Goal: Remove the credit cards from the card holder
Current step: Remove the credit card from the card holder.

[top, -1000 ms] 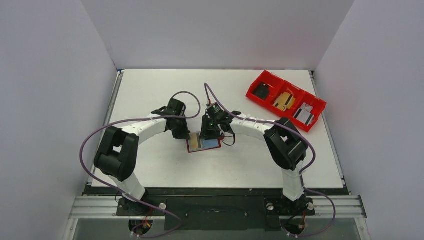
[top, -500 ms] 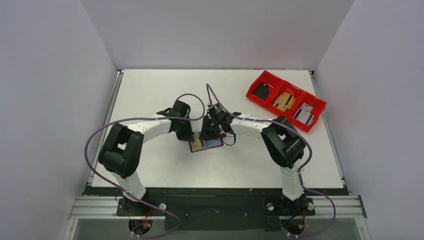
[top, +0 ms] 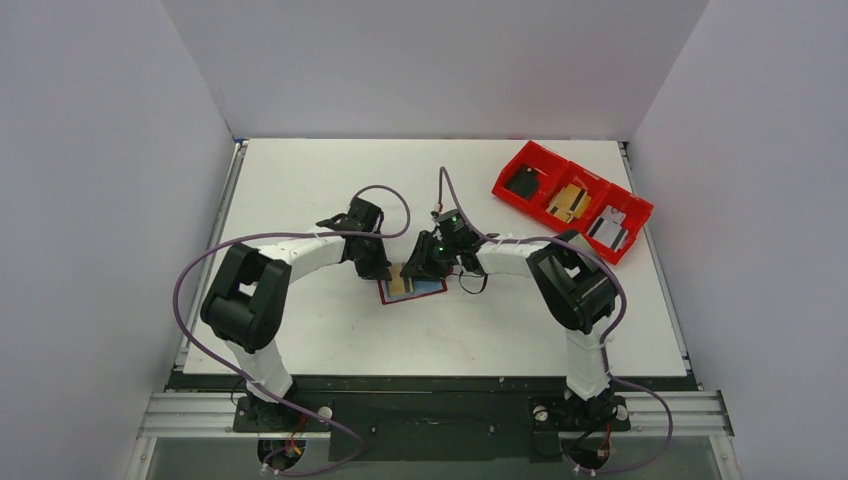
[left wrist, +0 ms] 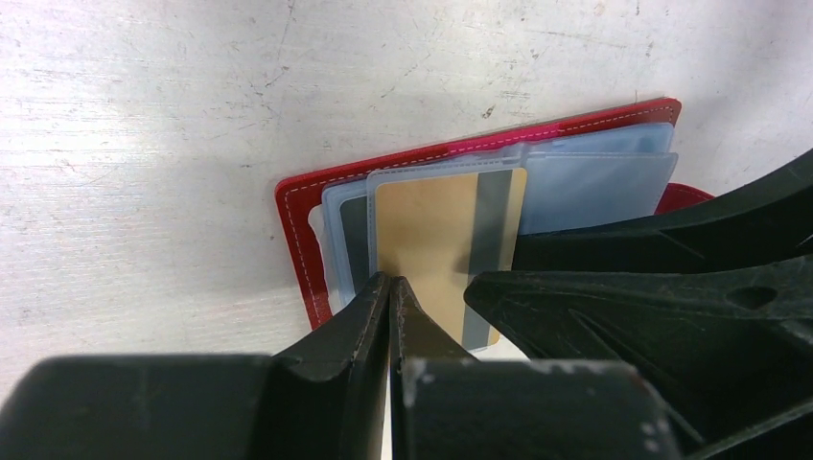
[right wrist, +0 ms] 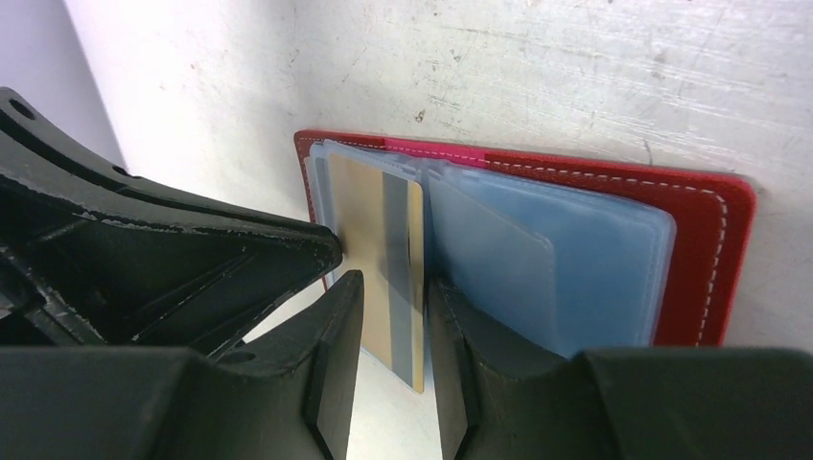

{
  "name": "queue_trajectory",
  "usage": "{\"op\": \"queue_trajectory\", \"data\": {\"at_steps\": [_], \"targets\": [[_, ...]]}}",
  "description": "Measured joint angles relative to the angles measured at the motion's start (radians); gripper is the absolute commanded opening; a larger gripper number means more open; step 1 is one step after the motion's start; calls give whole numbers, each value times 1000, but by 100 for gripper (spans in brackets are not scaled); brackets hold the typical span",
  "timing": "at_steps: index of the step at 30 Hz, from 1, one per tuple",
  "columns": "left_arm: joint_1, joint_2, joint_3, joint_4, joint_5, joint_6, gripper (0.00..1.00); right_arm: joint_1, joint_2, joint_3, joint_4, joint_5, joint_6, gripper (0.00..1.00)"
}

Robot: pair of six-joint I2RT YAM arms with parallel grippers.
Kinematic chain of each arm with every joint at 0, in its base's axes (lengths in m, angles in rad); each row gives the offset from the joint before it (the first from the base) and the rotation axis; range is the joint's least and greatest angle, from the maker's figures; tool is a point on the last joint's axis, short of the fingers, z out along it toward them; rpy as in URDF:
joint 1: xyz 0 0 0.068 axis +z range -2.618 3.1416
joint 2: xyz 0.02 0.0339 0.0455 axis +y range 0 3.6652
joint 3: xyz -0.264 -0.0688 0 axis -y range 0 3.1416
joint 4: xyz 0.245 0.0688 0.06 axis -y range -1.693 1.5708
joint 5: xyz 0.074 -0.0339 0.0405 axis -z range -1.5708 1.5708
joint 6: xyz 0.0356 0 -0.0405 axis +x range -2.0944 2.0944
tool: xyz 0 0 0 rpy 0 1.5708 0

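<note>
We see the card holder lying open like a book on the white table, near its middle and between the two arms. Its left page holds a tan card with a grey stripe, and the card's near end sticks out past the page's edge. A darker card shows behind it in the same pocket. The right page carries pale blue-grey leaves (cards or plastic sleeves, we cannot tell which).

The left gripper has its fingers pressed together. Their tips are down on the left page at the tan card's near left corner. The right gripper has its fingers partly apart and astride the tan card's near end, not yet closed on it.

Well apart, at the far right of the table, stands a red bin with three compartments. We make out a dark item in the left one, tan pieces in the middle one, and grey and dark pieces in the right one
</note>
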Motion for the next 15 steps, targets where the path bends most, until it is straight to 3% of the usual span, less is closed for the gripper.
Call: {"op": "queue_trajectory", "data": {"at_steps": [15], "targets": [[-15, 8, 0, 22, -7, -26, 0, -55, -3, -175, 329, -100, 184, 28]]}}
